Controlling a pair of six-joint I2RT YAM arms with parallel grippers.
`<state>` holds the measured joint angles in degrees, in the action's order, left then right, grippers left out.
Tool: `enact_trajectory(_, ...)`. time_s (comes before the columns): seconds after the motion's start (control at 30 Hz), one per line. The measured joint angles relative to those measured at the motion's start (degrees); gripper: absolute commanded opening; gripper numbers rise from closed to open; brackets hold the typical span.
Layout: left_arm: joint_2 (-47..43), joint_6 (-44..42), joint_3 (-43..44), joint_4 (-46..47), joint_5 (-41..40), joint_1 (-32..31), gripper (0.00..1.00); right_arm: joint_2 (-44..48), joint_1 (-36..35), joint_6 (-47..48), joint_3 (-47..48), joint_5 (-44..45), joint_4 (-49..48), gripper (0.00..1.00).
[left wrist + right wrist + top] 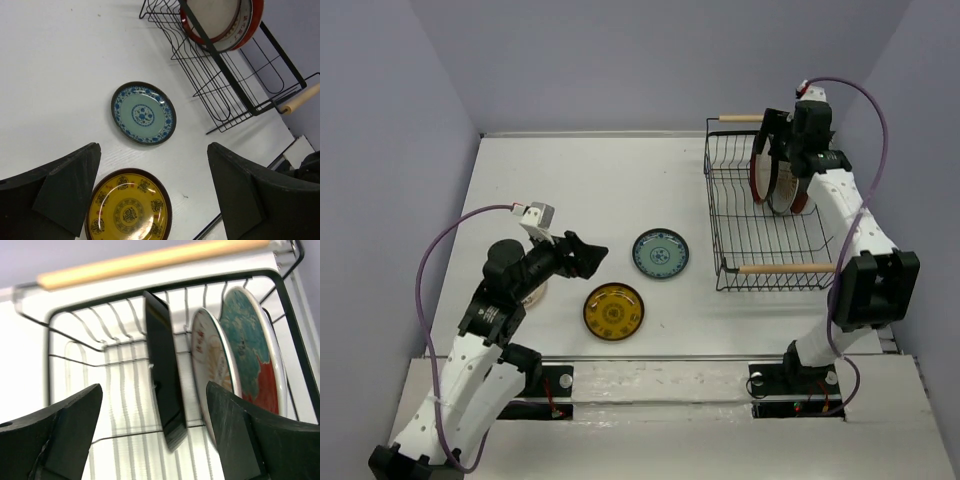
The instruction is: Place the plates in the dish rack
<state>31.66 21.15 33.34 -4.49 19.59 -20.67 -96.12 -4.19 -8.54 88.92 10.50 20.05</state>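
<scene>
White desk [580, 190] carries the dish rack [760, 250], where three plates [247, 355] stand upright; my right gripper [152, 395] hangs open around the dark-red-rimmed plate [162, 365], not touching. Loading seems half done. Next, my open left gripper [152, 147] must lower onto the amber-yellow plate [129, 207] rim.

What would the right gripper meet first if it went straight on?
Most likely the dark plate standing on edge in the rack, straight ahead between the open fingers of the right gripper.

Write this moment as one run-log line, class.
left gripper: open, over table | right gripper: open, straddling red-rimmed plate, not touching | dish rack: three plates upright | table: amber plate, teal-blue plate lying flat
</scene>
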Motion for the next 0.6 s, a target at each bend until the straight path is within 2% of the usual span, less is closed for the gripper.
enact_trajectory(0.13, 6.1, 1.3, 0.0, 0.3, 1.8, 0.0, 0.98, 9.6, 0.0, -5.4, -4.4, -5.6, -1.5, 0.88)
enact_trajectory(0.27, 11.2, 4.0, 0.0, -0.1, 0.9, 0.0, 0.89, 21.0, -1.1, -10.9, -13.5, -11.9, -6.7, 0.83)
enact_trajectory(0.37, 12.5, 6.8, 0.0, 2.3, -0.6, -0.3, 0.81, 29.8, -3.2, -14.8, -23.8, -17.3, -12.5, 0.80)
enact_trajectory(0.43, 14.9, 8.4, 0.0, 4.8, -1.9, -1.1, 0.78, 33.0, -4.6, -17.0, -28.6, -20.3, -15.1, 0.79)
enact_trajectory(0.47, 17.0, 9.0, 0.0, 6.5, -2.8, -1.9, 0.71, 34.5, -5.9, -18.4, -31.8, -22.4, -18.1, 0.78)
enact_trajectory(0.5, 21.7, 10.1, 0.0, 9.2, -4.5, -3.3, 0.70, 35.8, -7.8, -20.0, -36.1, -25.3, -21.0, 0.78)
enact_trajectory(0.6, 27.1, 11.2, -0.1, 11.0, -6.3, -4.6, 0.64, 35.7, -11.3, -22.0, -39.9, -29.2, -24.8, 0.77)
